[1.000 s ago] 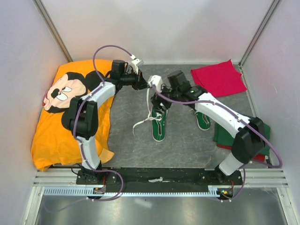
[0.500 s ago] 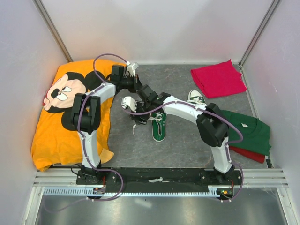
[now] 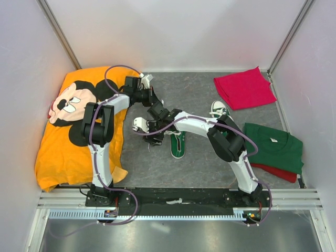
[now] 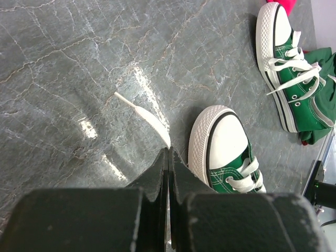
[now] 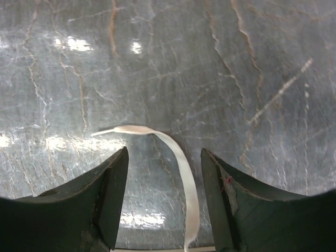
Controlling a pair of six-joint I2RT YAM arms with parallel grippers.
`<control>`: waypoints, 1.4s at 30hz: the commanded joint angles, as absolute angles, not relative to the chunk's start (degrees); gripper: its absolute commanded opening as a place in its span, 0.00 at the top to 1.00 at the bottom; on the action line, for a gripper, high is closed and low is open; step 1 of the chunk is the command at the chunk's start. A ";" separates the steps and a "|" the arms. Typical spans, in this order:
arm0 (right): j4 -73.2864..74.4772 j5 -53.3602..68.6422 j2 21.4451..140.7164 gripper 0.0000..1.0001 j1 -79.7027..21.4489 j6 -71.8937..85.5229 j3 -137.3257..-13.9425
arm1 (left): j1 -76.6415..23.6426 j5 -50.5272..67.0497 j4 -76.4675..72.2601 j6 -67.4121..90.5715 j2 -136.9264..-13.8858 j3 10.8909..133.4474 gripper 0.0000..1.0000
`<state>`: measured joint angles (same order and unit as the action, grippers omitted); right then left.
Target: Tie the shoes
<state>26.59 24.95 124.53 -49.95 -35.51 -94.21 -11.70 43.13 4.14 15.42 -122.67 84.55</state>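
Observation:
Two green sneakers with white laces and white toe caps lie on the grey table. The near shoe (image 3: 178, 146) is partly under my right arm; its toe shows in the left wrist view (image 4: 223, 144). The far shoe (image 3: 218, 109) also shows there (image 4: 291, 68). My left gripper (image 3: 156, 103) (image 4: 169, 153) is shut on a loose white lace (image 4: 149, 113) beside the near shoe's toe; the lace end sticks out past the fingertips. My right gripper (image 3: 151, 137) (image 5: 164, 155) is open, low over the table left of the near shoe, with a lace (image 5: 181, 157) lying between its jaws, untouched.
An orange Mickey Mouse shirt (image 3: 73, 136) covers the left side. A red cloth (image 3: 244, 86) lies at the back right. A folded green shirt (image 3: 273, 146) lies on a red one (image 3: 281, 173) at the right. Walls enclose three sides.
My right arm has swung left across the near shoe and come down over the lace on the table. My left gripper has shifted slightly left and still holds its lace.

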 commanded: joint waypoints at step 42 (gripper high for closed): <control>39.45 31.73 94.05 1.00 -38.85 -23.47 -74.99 | -10.46 43.69 27.23 -18.18 -96.17 65.05 0.98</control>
